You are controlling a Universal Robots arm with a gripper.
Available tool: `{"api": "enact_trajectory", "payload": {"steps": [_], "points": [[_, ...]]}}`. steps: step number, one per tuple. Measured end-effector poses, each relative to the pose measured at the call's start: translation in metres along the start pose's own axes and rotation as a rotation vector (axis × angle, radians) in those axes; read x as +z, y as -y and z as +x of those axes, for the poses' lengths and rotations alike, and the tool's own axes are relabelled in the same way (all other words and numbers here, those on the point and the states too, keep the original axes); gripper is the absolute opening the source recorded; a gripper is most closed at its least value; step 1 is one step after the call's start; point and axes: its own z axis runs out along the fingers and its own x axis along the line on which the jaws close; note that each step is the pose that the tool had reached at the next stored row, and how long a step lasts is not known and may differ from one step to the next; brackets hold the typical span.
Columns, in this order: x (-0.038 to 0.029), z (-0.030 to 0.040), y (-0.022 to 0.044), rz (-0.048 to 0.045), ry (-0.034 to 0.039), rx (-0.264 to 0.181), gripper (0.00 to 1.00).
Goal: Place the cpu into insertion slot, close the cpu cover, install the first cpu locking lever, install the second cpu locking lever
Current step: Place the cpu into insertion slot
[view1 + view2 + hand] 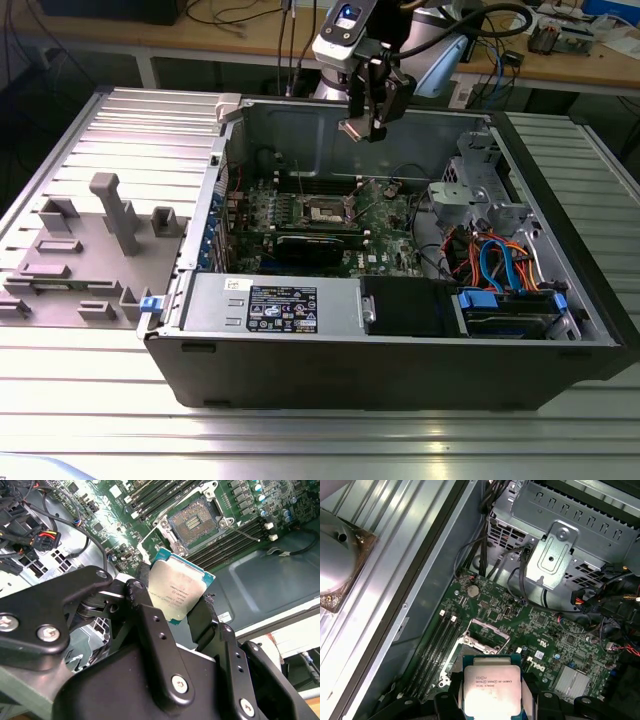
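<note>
My gripper hangs above the open computer case, over the back part of the green board. It is shut on the cpu, a flat silver-grey square held by its edges between the two black fingers. The first wrist view shows the same cpu above the board. Below it lies the insertion slot, a dark square socket with nothing in it, also in the exterior view. The silvery cpu cover frames the slot's edge; I cannot tell how far it is raised.
Long memory slots run beside the socket. A black graphics card lies in front of it. A metal drive cage and bundled cables fill the exterior view's right side of the case. A grey fixture sits outside the case.
</note>
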Motion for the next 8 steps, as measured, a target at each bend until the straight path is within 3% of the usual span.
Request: {"api": "enact_trajectory", "payload": {"steps": [8], "points": [[0.0000, 0.0000, 0.0000, 0.0000, 0.0000, 0.000, 0.54]]}}
